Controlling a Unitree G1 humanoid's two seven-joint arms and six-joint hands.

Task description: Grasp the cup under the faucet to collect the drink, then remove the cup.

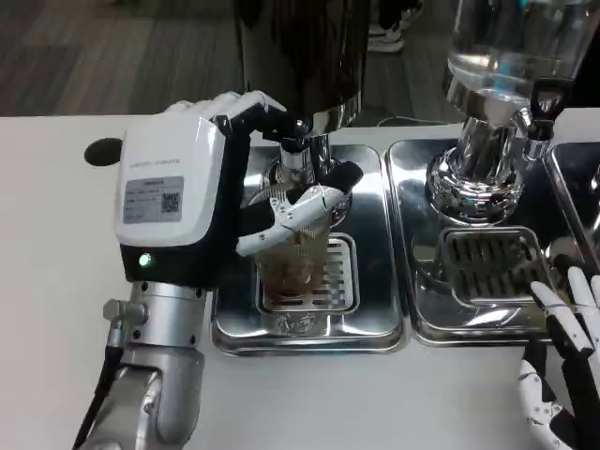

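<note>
— Two hands in the head view; status of each?
— Left hand [202, 192]: fingers at the tap above the clear cup [292, 267], which stands upright on the grate of the left drip tray [309, 333], directly beneath the faucet [298, 161] of the dark dispenser [300, 56]. Brownish liquid shows inside the cup.
— And the right hand [567, 361]?
— Near the table's [56, 281] front right corner, beside the right drip tray [469, 328]; fingers extended and apart, holding nothing.

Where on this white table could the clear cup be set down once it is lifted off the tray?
Bare white tabletop lies in front of the two steel drip trays, between the left robot hand and the right robot hand. It is crowded under the faucet, where the left hand is at the tap above the clear plastic cup.
</note>
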